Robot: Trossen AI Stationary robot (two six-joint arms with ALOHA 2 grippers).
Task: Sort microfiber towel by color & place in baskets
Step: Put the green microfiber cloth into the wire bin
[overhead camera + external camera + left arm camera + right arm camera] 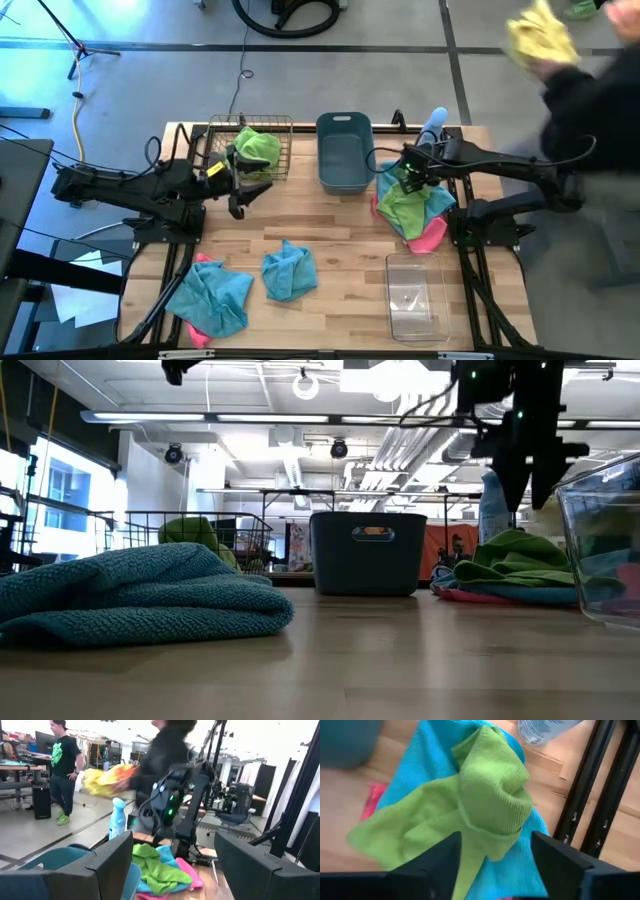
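Fingers of the right gripper (492, 865) stand apart astride a raised fold of a lime green towel (485, 805), gripping nothing. In the high view this gripper (413, 178) hangs right of centre over a heap where the green towel (402, 207) lies on a light blue one (437, 200) and a pink one (428, 238), the heap's long axis running from upper left to lower right. The slate-blue tub (344, 152) sits just left of the heap, the clear bin (415, 296) below it at lower right, and a spray bottle (436, 122) above. The left gripper (240, 190), fingers wide and empty, waits beside the wire basket (245, 150), which holds a green towel (256, 146). Two blue towels (290, 270) (212, 292) lie at lower left, the left one over pink. A person (590, 90) at upper right holds a yellow cloth (540, 40)
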